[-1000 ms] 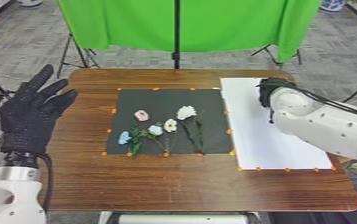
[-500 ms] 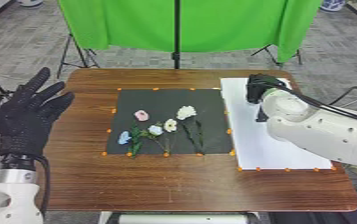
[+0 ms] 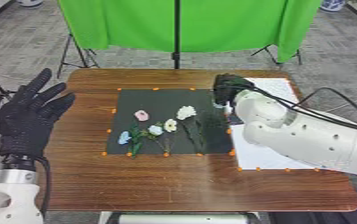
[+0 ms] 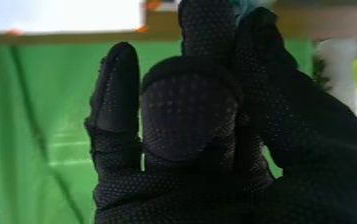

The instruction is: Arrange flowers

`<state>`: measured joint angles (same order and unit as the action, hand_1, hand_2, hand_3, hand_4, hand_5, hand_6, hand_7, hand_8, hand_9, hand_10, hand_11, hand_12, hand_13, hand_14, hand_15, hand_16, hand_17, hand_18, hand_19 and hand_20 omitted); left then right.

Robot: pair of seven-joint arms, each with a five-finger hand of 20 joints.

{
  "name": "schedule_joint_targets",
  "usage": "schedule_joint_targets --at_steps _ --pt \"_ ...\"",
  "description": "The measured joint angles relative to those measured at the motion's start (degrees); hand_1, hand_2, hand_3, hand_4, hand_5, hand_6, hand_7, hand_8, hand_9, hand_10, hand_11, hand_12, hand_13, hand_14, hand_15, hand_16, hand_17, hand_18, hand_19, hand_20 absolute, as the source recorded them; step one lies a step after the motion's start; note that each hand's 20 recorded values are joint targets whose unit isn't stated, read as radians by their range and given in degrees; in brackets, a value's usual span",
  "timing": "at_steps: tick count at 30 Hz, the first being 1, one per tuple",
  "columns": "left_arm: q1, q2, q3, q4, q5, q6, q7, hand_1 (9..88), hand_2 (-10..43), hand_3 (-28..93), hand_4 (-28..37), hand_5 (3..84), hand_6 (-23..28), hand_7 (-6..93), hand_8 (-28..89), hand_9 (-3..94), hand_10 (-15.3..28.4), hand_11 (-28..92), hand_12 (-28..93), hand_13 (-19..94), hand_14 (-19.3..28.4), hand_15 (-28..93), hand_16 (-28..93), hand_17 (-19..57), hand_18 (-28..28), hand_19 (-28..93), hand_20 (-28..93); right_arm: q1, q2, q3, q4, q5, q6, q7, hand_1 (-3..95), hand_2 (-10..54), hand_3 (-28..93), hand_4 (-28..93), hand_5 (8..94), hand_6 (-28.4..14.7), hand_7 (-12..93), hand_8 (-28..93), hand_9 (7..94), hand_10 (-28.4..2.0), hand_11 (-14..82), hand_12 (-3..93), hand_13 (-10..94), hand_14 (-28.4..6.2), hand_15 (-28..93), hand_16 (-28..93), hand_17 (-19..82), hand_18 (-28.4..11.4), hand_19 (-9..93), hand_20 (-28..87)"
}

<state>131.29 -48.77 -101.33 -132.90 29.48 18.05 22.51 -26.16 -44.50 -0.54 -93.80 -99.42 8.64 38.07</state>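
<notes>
On the black mat (image 3: 152,102) lie a pink flower (image 3: 141,115), a large white flower (image 3: 186,112), a cream flower (image 3: 170,125), a pale bluish-white flower (image 3: 155,130) and a blue flower (image 3: 125,137), with green stems toward the near edge. My right hand (image 3: 231,86) is over the boundary between the mat's far right corner and the white sheet (image 3: 268,155). In the right wrist view, the right hand (image 4: 192,115) pinches a blue-green flower (image 4: 245,7) between thumb and fingers; its form is mostly hidden. My left hand (image 3: 28,117) stands open, fingers straight, beyond the table's left edge.
Orange markers (image 3: 156,89) line the mat and sheet. The brown wooden table (image 3: 166,187) extends around both. Behind it are a green backdrop (image 3: 121,27) and a black pole (image 3: 176,35). My right forearm covers much of the white sheet.
My right hand has moved left from over the white sheet to the mat's right edge, its forearm following. The flowers on the mat have stayed put. The left hand has hardly moved.
</notes>
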Motion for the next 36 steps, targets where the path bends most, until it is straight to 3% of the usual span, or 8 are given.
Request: schedule_joint_targets --at_steps 13,22,27,29,36 --pt "-0.2 -0.14 0.09 0.05 0.11 -0.01 -0.64 20.5 8.0 77 -28.3 32.0 7.1 11.3 -8 28.9 18.2 25 12 24 27.3 55 -11 -8.4 23.8 58 11 -3.9 -1.8 -1.0 -1.0 -0.1 -0.5 0.0 54.7 -9.5 73 -28 78.3 3.1 34 1 93.7 -3.1 16.4 32.4 87 0.5 64 20 39 -15.6 88 16" --pt "-0.8 -0.20 0.19 0.10 0.28 -0.04 -1.59 20.5 8.1 77 -28.3 32.0 7.2 11.2 -8 29.1 18.4 25 12 24 27.4 55 -11 -8.4 23.8 58 11 -2.8 -2.2 -2.8 -1.1 -0.4 1.9 1.1 49.5 -9.5 72 -28 72.0 1.4 31 -1 92.9 -4.1 11.1 33.9 86 -0.9 65 19 37 -16.6 88 15" --pt "-0.8 -0.20 0.30 0.13 0.34 -0.09 -1.75 20.4 8.0 77 -28.3 32.0 7.2 11.3 -8 29.1 18.4 25 11 24 27.3 55 -11 -8.4 23.8 58 11 -2.7 -2.1 -2.7 -1.6 -0.4 2.2 2.1 42.8 -9.5 75 -28 69.3 0.8 27 -3 87.3 -6.5 20.7 26.3 84 -2.2 65 19 36 -17.6 88 15" --pt "-0.8 -0.20 0.35 0.17 0.36 -0.16 -1.77 20.4 8.1 77 -28.3 32.0 7.2 11.2 -8 29.0 18.4 25 12 24 27.3 55 -11 -8.4 23.8 58 11 -3.0 -2.1 -1.8 -1.9 -0.2 1.4 2.2 37.6 -9.5 78 -28 67.5 0.6 25 -13 83.2 -9.1 28.1 18.9 83 -2.9 66 18 36 -18.0 87 15" --pt "-1.0 -0.20 0.46 0.29 0.48 -0.33 -2.26 20.4 8.1 77 -28.3 32.0 7.1 11.2 -8 29.1 18.4 25 12 24 27.4 55 -11 -8.4 23.8 58 11 -3.8 -1.7 0.8 -3.0 2.0 -0.5 2.2 33.8 -9.5 78 -28 64.7 -0.6 23 -14 81.8 -10.6 29.5 17.5 83 -4.0 67 18 36 -18.7 87 15"
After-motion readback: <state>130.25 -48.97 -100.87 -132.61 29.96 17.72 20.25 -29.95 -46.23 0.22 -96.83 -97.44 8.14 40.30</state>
